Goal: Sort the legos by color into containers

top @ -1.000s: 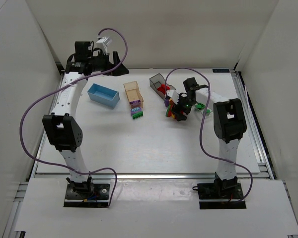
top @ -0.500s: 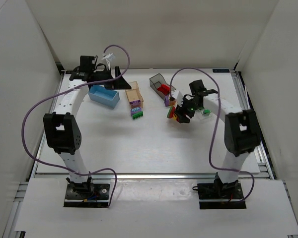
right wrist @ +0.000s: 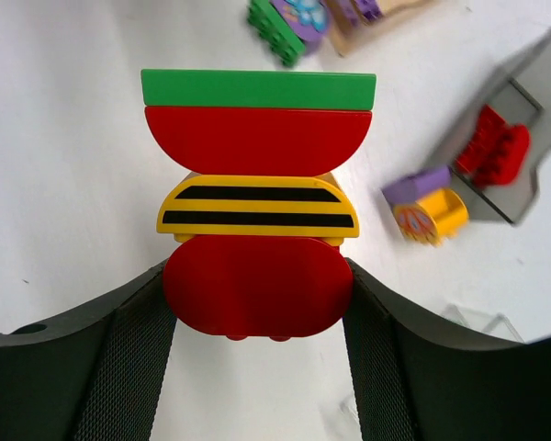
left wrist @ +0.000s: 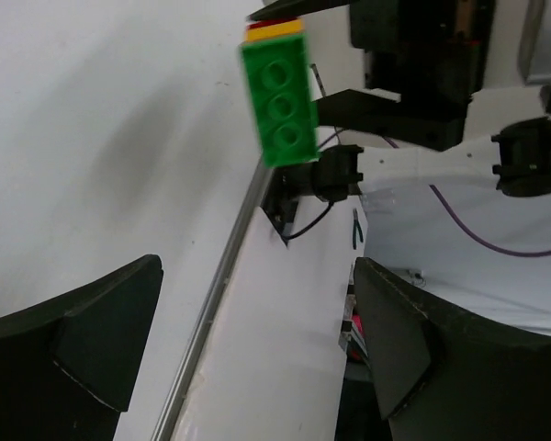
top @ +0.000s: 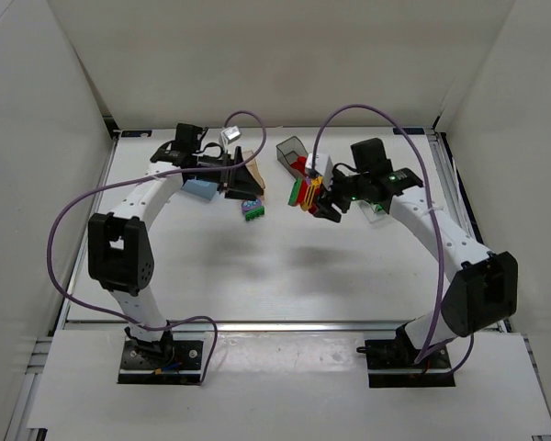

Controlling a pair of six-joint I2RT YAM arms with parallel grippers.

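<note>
Right wrist: right gripper point(right wrist: 254, 308) pinching mixed stack point(right wrist: 257, 197); red bricks point(right wrist: 494, 147) binned, grey bin point(right wrist: 525, 108) upper right (purple-orange clump point(right wrist: 424, 204) loose beside it); left gripper point(left wrist: 253, 340) spread, empty; mostly unsorted.

The white table point(top: 257, 266) carries a grey bin point(top: 288, 149), blue bin point(top: 198, 188) and green-purple clump point(top: 253, 210).

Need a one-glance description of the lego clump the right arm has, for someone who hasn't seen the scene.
On the far half of the table, right of centre and beside the dark grey bin, the right gripper clamps a four-piece lego stack: red, yellow, red, green, from the grip outward. Only this clump has a black-striped yellow piece; the purple-orange clump nearby lies loose on the table.
</note>
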